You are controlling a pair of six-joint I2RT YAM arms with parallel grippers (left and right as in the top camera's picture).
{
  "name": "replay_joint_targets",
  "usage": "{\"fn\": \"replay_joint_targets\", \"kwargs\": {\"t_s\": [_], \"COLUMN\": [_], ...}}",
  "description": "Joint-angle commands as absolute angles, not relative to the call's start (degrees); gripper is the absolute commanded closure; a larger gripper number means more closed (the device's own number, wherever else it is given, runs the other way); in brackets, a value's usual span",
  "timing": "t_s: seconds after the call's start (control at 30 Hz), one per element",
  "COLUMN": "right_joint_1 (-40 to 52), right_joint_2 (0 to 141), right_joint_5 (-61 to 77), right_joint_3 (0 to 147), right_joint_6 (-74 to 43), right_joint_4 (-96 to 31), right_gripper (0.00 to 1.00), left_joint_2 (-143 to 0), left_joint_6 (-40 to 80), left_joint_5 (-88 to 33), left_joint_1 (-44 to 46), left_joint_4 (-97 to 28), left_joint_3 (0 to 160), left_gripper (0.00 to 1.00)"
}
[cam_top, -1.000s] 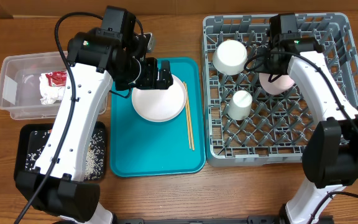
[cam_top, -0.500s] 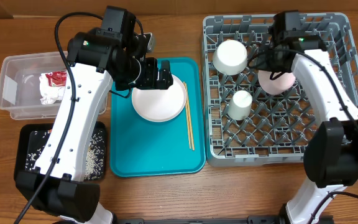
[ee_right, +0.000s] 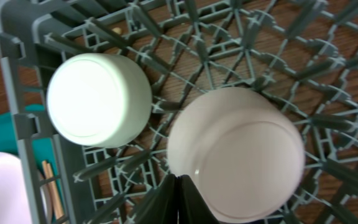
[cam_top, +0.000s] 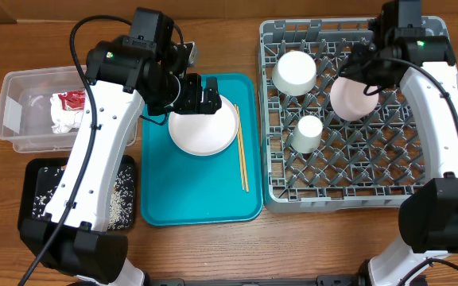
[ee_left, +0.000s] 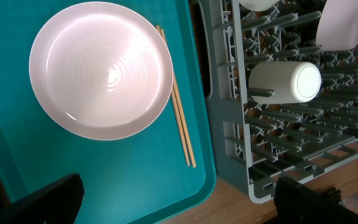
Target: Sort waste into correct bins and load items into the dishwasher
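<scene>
Tool on right is shut and empty above pale pink bowl; left tool spread wide, empty.

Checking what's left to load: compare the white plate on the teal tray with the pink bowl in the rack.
The white plate lies flat, face up, on the teal tray; the pale pink bowl leans among the pegs of the grey dish rack, underside showing. The white plate looks wider than the pale pink bowl. Both are round and look empty.
</scene>
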State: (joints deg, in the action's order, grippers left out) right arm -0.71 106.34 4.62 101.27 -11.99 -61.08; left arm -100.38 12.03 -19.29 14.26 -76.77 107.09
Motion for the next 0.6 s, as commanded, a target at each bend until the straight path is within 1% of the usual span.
{"fn": "replay_joint_targets", "kwargs": {"t_s": [0.0,0.3,0.57], "right_joint_1": [-0.9,-0.9,-0.9], "right_joint_2": [106.4,106.5,106.6], "right_joint_5": [3.5,2.6,2.0], "right_joint_3": [100.5,92.3,83.4], "right_joint_6": [-12.5,-14.0,-14.0], "right_joint_4": [-60.9,-54.5,-41.7], "right_gripper": [0.95,0.95,0.94], "left_joint_2": [-99.7,-99.7,-99.7], "left_joint_6": [11.6,11.6,11.6], "left_joint_5": [-19.0,-19.0,-19.0], "left_joint_1": [14.7,14.7,14.7], "left_joint_4": [-76.9,-76.9,-76.9], "left_joint_3": [108.0,108.0,108.0], "left_gripper": [0.0,0.0,0.0]}}
